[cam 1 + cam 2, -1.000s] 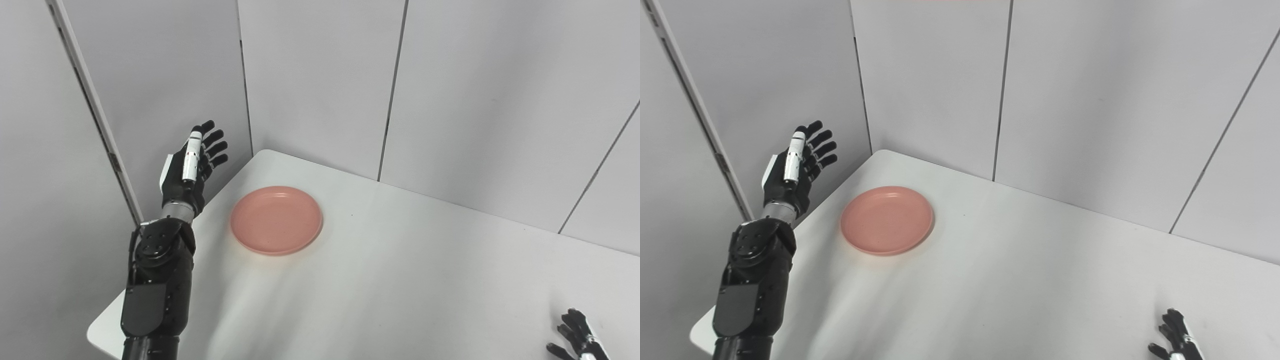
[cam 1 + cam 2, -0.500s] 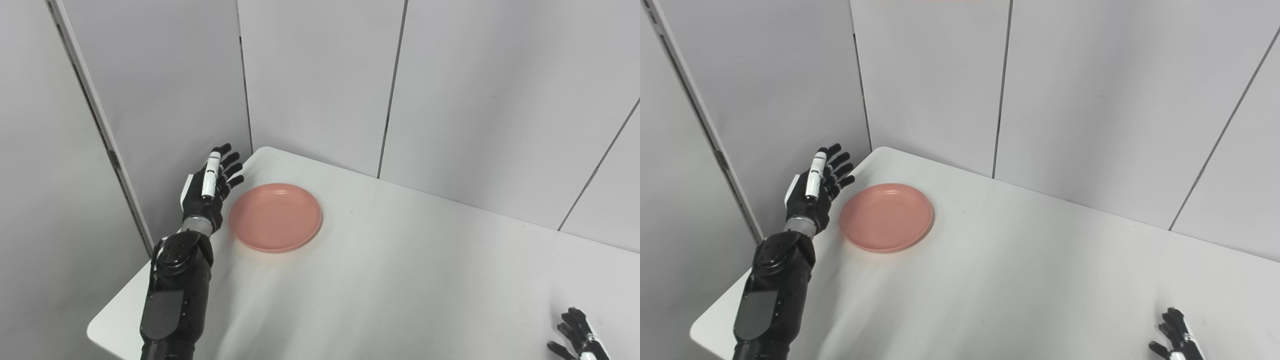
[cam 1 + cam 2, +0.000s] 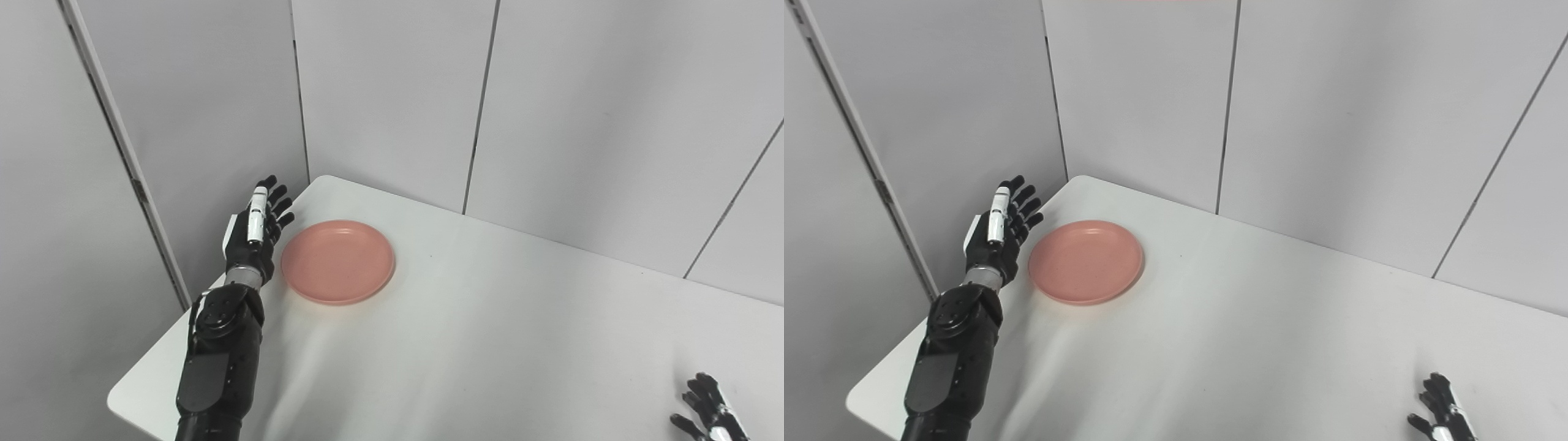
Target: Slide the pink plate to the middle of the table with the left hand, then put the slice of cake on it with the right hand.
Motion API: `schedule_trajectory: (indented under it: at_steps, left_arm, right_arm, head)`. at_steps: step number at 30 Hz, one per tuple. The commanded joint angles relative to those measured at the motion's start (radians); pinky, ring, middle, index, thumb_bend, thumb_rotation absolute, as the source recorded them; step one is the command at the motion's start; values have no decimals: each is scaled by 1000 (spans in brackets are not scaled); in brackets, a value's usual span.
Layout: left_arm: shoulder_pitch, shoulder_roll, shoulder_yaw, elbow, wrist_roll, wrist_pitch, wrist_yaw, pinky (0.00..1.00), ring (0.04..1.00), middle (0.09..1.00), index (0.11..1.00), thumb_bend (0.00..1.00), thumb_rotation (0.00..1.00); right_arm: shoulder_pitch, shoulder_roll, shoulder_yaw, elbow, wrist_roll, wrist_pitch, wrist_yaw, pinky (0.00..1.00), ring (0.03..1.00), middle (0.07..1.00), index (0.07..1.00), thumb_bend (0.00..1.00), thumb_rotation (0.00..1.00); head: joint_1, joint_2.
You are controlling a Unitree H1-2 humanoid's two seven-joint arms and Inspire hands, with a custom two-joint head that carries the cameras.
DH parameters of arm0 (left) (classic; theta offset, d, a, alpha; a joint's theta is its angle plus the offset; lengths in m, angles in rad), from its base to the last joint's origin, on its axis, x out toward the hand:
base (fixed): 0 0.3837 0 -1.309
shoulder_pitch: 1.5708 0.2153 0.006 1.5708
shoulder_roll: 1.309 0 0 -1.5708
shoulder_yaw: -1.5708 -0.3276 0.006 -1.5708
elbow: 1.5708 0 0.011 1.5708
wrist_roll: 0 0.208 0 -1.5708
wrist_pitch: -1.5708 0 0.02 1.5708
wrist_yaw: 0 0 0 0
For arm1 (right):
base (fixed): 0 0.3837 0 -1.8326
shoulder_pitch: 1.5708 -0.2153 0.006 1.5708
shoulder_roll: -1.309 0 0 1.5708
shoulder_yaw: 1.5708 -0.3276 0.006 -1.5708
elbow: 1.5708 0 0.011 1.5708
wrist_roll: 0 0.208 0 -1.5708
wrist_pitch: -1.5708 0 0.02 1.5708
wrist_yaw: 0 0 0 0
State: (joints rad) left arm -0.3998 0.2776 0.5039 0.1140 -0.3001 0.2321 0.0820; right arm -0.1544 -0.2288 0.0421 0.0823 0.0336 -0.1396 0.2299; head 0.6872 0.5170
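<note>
One robot hand, the left (image 3: 252, 236), standing spread and empty just beside the pink plate (image 3: 337, 262) at the desk's (image 3: 490, 343) far-left corner, plate lying rightward; right robot hand (image 3: 710, 413) spread, well apart.

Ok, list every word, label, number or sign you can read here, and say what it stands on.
None can be read. The pink plate, the white table, the grey wall panels, the left hand and the right hand show no lettering or marks.
</note>
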Motion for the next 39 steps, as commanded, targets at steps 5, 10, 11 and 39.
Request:
schedule_trajectory:
  at_steps: [5, 10, 11, 39]
  left_arm:
    - [-24, 31, 9, -21, -18, -54, 8, 902, 907, 918, 892, 349, 1000]
    - [-18, 32, 25, -27, -39, -49, 11, 918, 917, 925, 897, 345, 1000]
    - [-17, 31, 27, -28, -41, -49, 15, 914, 914, 922, 896, 344, 1000]
    - [9, 41, 1, 87, 11, -62, 57, 955, 954, 965, 949, 335, 1000]
  right_arm:
    - [16, -18, -15, -13, -13, 36, -12, 989, 954, 960, 967, 416, 1000]
    - [16, -21, -18, -18, -9, 38, -8, 985, 954, 962, 970, 415, 1000]
    - [17, -22, -17, -18, -10, 38, -7, 988, 955, 963, 971, 413, 1000]
    - [18, -30, -21, -26, 0, 34, -5, 972, 955, 965, 974, 389, 1000]
  head:
    - [3, 5]
    - [5, 10]
    - [5, 10]
    - [19, 25]
